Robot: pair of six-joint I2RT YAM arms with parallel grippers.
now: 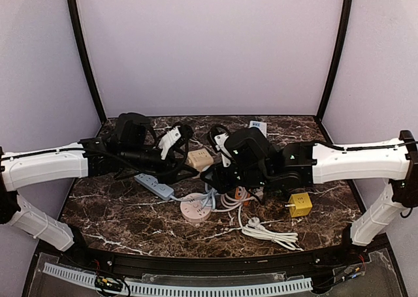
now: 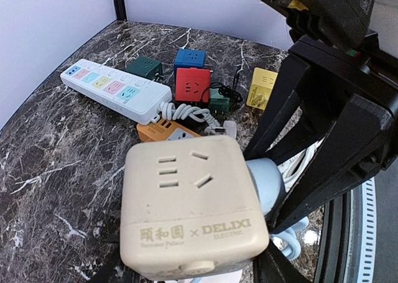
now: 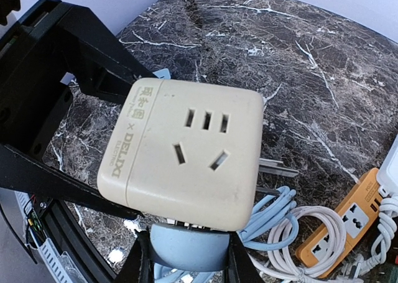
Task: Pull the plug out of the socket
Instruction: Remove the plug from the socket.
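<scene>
A beige cube socket (image 1: 200, 158) marked DELIXI is held above the table between both arms. My left gripper (image 1: 186, 155) is shut on it; its black fingers (image 3: 53, 180) flank the cube in the right wrist view. A light-blue plug (image 3: 186, 245) sits in one face of the cube (image 3: 186, 152), its prongs showing in a thin gap. My right gripper (image 3: 189, 261) is shut on this plug, one finger on each side. In the left wrist view the plug (image 2: 267, 183) is at the right of the cube (image 2: 193, 208). The plug's blue cable (image 3: 270, 218) hangs coiled below.
A white power strip (image 2: 115, 90), red (image 2: 193, 84), blue (image 2: 189, 58) and green (image 2: 144, 66) cube sockets lie behind. A yellow cube (image 1: 300, 204), pink round socket (image 1: 196, 210), white cord coil (image 1: 268, 230), orange strip (image 3: 348, 224) and pale-blue strip (image 1: 153, 186) lie on the marble table.
</scene>
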